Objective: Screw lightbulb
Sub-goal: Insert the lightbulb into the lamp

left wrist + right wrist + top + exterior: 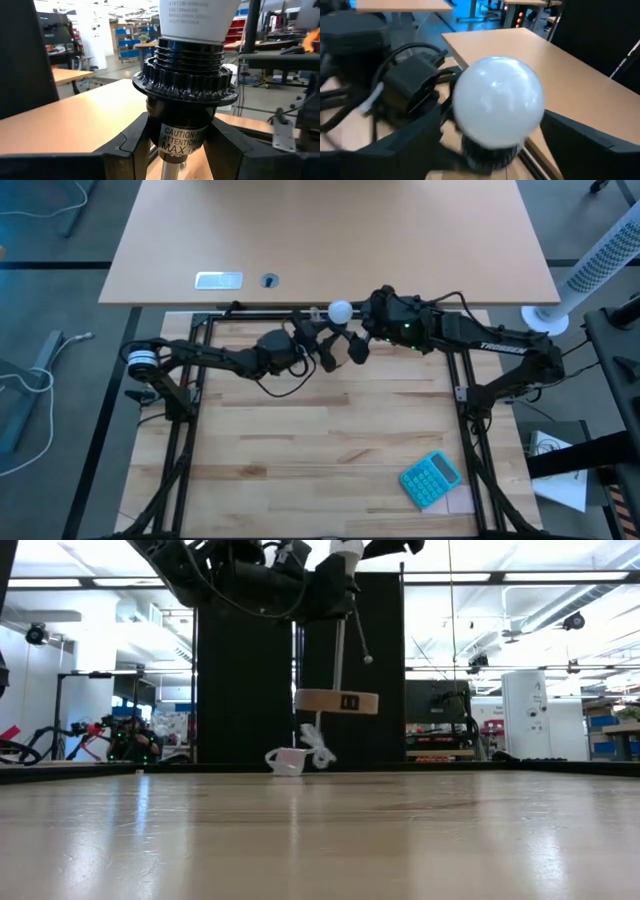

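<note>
The white lightbulb (pixel 340 310) stands upright with its neck (pixel 195 20) in a black socket (pixel 182 95), high above the far edge of the wooden table. A tan wooden disc (pixel 337 701) hangs below the socket on a white stem, clear of the table. A crumpled wrapper with cord (pixel 300 756) is under it. My left gripper (pixel 318 345) reaches in from the left and is shut on the socket. My right gripper (pixel 362 330) reaches in from the right and is opening around the bulb's globe (pixel 497 102). My left gripper pinches the socket's lower barrel (pixel 182 140), below the ribbed collar, between its two fingers (pixel 127 145). The fingers come in about level from the table's left. The socket stands upright, lifted clear, with the disc hanging below. My right gripper has the globe's lower sides (pixel 535 125) between its two fingers (pixel 580 137), one on each side. The fingers come in from the table's right, across the bulb's axis. The bulb stands upright in the socket.
A blue calculator (pixel 431 479) lies near the table's front right. A tan desk (pixel 330 230) stands right behind the far edge. A white tower fan (pixel 600 260) and papers (pixel 560 480) are off the right side. Dark frame rails (pixel 470 430) run along the table's sides.
</note>
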Controlling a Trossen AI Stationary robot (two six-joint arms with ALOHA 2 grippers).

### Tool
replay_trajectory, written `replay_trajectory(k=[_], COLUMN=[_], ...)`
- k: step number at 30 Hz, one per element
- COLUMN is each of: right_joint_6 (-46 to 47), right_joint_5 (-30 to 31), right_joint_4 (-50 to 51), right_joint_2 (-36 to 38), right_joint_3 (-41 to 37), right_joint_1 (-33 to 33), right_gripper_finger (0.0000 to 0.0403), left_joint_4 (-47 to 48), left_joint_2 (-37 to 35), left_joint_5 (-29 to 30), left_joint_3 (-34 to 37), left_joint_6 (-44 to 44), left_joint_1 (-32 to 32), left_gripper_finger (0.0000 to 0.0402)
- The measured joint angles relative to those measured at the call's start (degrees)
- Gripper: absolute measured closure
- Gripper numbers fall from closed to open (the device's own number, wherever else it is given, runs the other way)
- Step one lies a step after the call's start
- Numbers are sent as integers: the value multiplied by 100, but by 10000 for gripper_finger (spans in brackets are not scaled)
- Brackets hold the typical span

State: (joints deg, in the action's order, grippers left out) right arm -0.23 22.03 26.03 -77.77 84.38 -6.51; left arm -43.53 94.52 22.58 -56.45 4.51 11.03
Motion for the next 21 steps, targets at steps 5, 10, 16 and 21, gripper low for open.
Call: replay_trajectory(k=[5,10,16,21], right_joint_6=[-303,-1028,-1425,-1548], right_joint_5=[-1014,-2884,-4986,-5242], right_joint_4=[736,622,-163,-398], right_joint_2=[368,572,396,70], right_joint_3=[139,135,90,72], right_joint_1=[0,0,-6,-13], right_gripper_finger=[24,17,18,18], left_joint_4=[0,-104,-144,-108], left_joint_2=[-199,-265,-169,-72], left_joint_5=[-1259,-3806,-4136,-4158], left_joint_3=[398,565,464,311], left_joint_6=[-113,-186,-393,-361], left_joint_1=[9,-6,-206,-453], left_gripper_finger=[261,261,261,261])
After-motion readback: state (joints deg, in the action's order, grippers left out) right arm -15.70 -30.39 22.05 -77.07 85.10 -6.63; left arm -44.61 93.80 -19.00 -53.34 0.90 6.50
